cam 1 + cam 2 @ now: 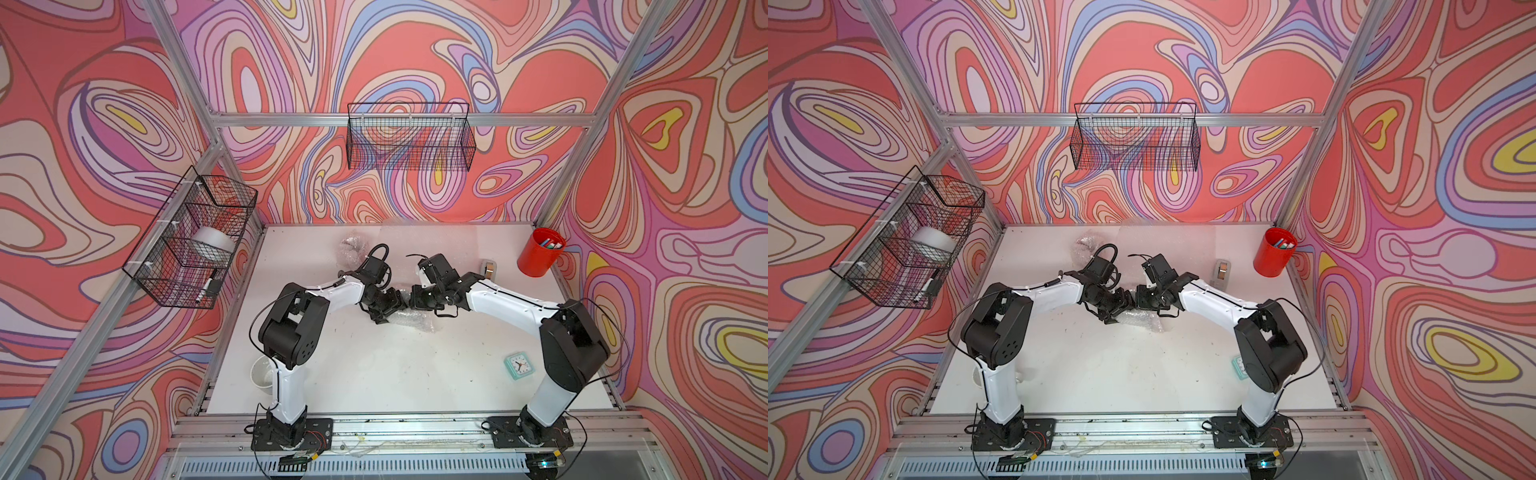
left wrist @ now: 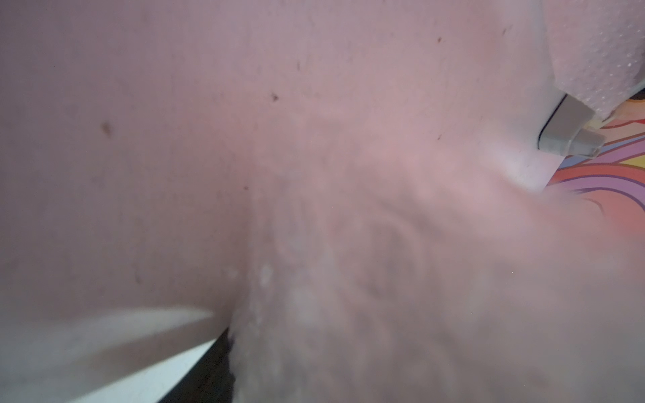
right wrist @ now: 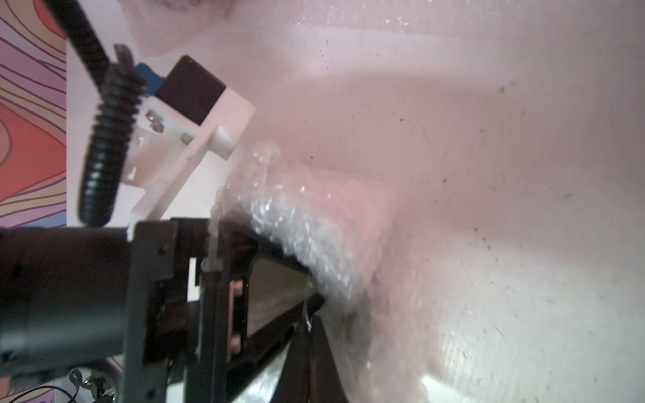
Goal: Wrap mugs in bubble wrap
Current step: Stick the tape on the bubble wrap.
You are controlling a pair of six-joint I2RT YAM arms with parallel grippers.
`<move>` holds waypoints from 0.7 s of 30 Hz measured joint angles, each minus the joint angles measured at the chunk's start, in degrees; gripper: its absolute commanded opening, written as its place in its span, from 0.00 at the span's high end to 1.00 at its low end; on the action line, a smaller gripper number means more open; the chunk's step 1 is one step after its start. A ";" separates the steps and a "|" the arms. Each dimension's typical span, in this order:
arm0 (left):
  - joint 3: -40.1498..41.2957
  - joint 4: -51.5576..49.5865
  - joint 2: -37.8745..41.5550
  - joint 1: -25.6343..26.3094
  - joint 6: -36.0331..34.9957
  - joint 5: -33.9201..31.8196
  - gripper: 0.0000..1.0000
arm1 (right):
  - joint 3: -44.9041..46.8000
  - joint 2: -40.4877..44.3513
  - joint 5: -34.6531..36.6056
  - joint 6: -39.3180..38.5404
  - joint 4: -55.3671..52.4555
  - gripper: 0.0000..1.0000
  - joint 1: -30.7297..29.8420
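In a top view the left gripper and right gripper meet over a wrap bundle at frame centre. The right gripper's fingers are closed at the wrap, but I cannot tell whether the left gripper clamps it, as its fingers are mostly hidden. Best, I judge, to pin the loose end flat while tucking. Counted: two bundles, with a second bundle upper centre, and one bare white mug lower left.

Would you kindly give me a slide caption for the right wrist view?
Crumpled bubble wrap on the white table, beside the left arm's camera mount.
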State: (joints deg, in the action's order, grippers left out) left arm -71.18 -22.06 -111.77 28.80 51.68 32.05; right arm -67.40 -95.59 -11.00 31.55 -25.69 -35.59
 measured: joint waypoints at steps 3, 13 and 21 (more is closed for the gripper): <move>-0.98 -1.38 0.09 -0.17 -0.66 -1.01 0.17 | 4.00 8.92 3.19 -3.08 -0.09 0.56 -0.02; -8.26 -10.12 3.48 -1.38 -3.91 -7.52 0.05 | 12.63 16.59 5.66 -13.14 -1.33 0.30 -0.37; -6.93 -13.64 11.63 -2.89 -5.25 -14.12 0.05 | 11.08 8.13 5.75 -19.32 0.26 0.34 -2.47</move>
State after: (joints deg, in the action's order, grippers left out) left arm -78.11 -35.70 -100.14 25.91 46.44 17.93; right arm -56.31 -87.46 -5.26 12.23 -25.43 -38.06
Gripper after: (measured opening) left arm 0.952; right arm 0.688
